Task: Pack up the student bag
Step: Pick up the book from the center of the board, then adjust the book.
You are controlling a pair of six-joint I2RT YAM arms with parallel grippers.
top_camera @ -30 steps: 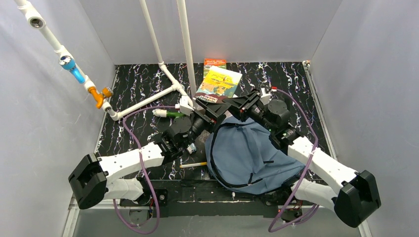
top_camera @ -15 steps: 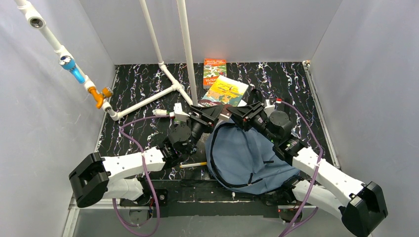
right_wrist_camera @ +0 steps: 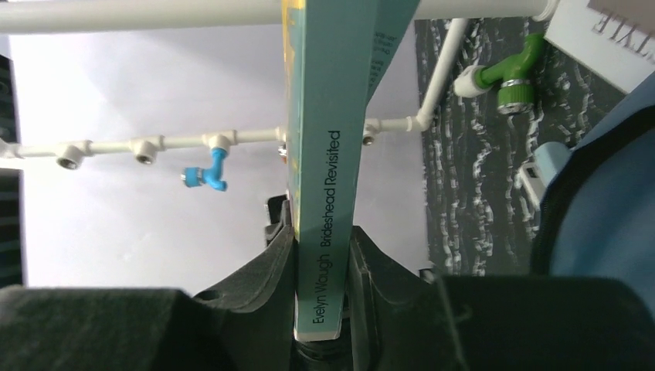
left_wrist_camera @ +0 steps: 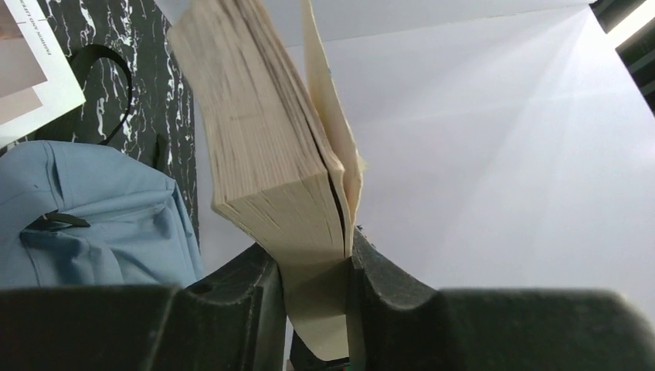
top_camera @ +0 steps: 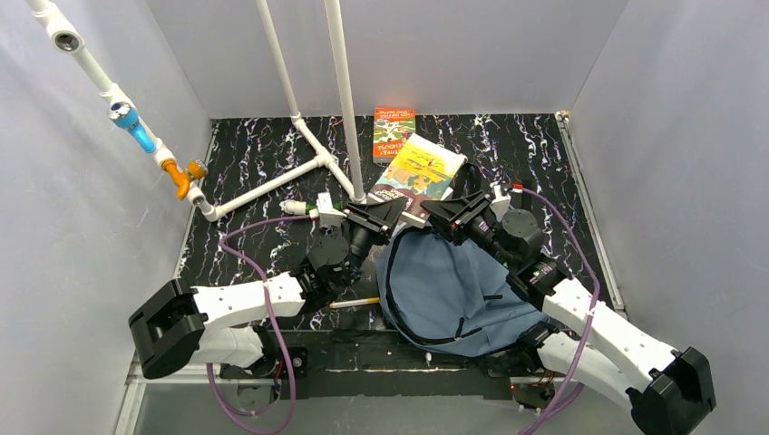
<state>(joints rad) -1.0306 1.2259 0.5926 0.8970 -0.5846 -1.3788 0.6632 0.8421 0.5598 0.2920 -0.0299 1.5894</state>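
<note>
step: yellow book is up off the desk, held between both hands (my reading: carry to the bag).
left hand: closed on the page edge.
right hand: closed on the spine.
student bag: flat on desk, near edge, just below the book.
next: you need the bag mouth open; I cannot tell if the zip is open. Keep pages from fanning.

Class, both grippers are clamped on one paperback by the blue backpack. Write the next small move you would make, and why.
Probably open the right gripper and let the left gripper carry the paperback alone. Both clamp it, right on the spine, left on the page edges, and no open mouth shows on the backpack, so a free gripper seems needed.
</note>
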